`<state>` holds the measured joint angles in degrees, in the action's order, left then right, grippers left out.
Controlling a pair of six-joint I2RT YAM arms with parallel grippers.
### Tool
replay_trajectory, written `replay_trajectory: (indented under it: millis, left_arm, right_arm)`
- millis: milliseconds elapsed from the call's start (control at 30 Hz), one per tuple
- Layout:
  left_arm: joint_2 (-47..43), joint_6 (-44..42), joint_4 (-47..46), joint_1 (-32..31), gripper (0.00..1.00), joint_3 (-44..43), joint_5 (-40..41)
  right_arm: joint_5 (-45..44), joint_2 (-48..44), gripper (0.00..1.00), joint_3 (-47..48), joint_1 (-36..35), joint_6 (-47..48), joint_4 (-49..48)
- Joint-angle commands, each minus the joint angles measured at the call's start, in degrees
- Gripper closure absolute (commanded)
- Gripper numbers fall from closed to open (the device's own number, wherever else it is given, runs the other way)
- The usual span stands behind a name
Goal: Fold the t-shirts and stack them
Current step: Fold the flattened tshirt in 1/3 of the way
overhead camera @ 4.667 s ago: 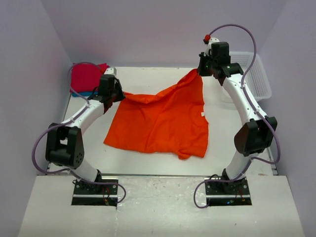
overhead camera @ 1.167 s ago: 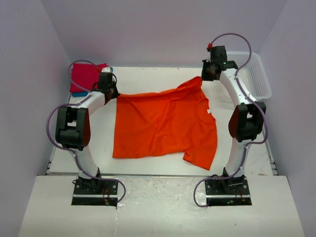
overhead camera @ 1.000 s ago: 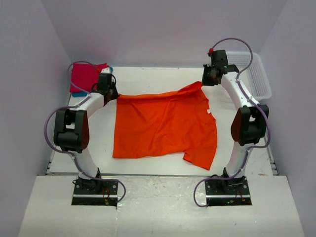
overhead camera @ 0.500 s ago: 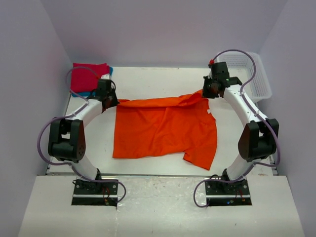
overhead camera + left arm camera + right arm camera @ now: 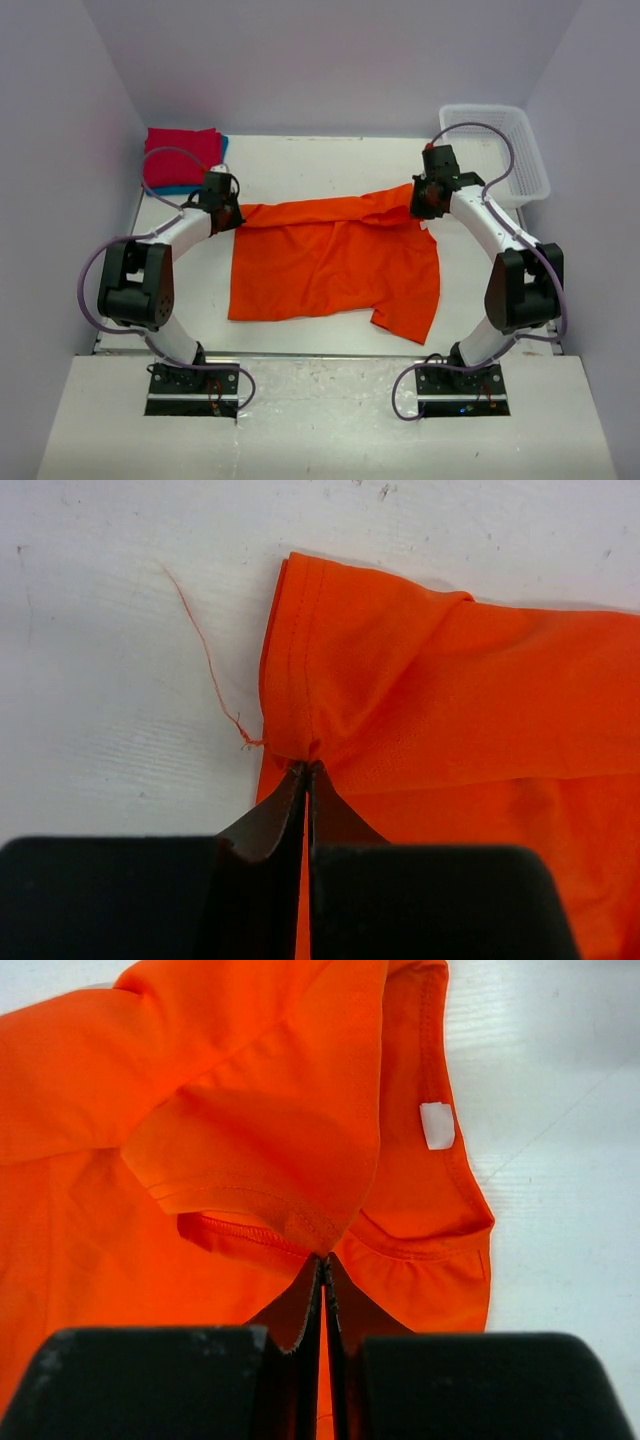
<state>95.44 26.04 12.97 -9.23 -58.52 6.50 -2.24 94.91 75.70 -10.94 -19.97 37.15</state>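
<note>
The orange t-shirt (image 5: 330,265) lies spread on the white table, its far edge folded toward me into a narrow band. My left gripper (image 5: 228,212) is shut on the shirt's far left corner (image 5: 300,720), where a loose thread trails off. On the opposite side my right gripper (image 5: 424,200) is shut on the far right corner, by the collar and its white tag (image 5: 436,1125). A folded red t-shirt (image 5: 180,156) sits on a blue t-shirt (image 5: 222,146) at the far left corner.
A white mesh basket (image 5: 495,150) stands at the far right against the wall. Purple walls close in the table (image 5: 320,160) on three sides. Bare table lies beyond the shirt and to either side of it.
Both grippers have come toward me and lower, carrying the shirt's far edge over the body; the fold is still held up off the table.
</note>
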Motion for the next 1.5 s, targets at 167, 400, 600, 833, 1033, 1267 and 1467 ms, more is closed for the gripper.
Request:
replay_trajectory:
  millis: [167,400,600,833,1033,1267,1467]
  left_arm:
    - [-5.96,1.56,-1.19,-1.05,1.00,4.64,1.85]
    - [-6.23,1.82,-1.19,-1.05,1.00,6.14,1.94]
    - [-6.32,1.82,-1.28,-1.31,1.00,7.19,2.46]
    - [-6.06,1.82,-1.72,-1.58,1.00,8.25,2.11]
    - [-5.26,1.91,-2.25,-1.84,0.96,8.95,2.02]
    - [-8.07,3.40,-2.86,-2.45,0.75,10.62,3.42]
    - [-17.47,5.51,-1.46,-3.51,0.50,11.94,6.68]
  right_arm:
    - [-4.70,-5.35,1.00,-3.89,-0.05,-2.36,-3.05]
    - [-4.26,-4.48,1.00,-5.91,0.04,-2.71,-3.48]
    - [-5.23,-5.88,1.00,-8.11,-0.05,-3.06,-4.01]
    - [-6.81,-7.20,1.00,-9.78,-0.05,-3.67,-3.40]
    - [-6.90,-6.50,1.00,-11.54,0.04,-4.55,-3.57]
    - [-6.29,-7.54,0.92,-15.05,-0.22,-5.70,-3.48]
    - [-6.90,-14.49,0.39,-17.96,-4.87,-7.19,-3.75]
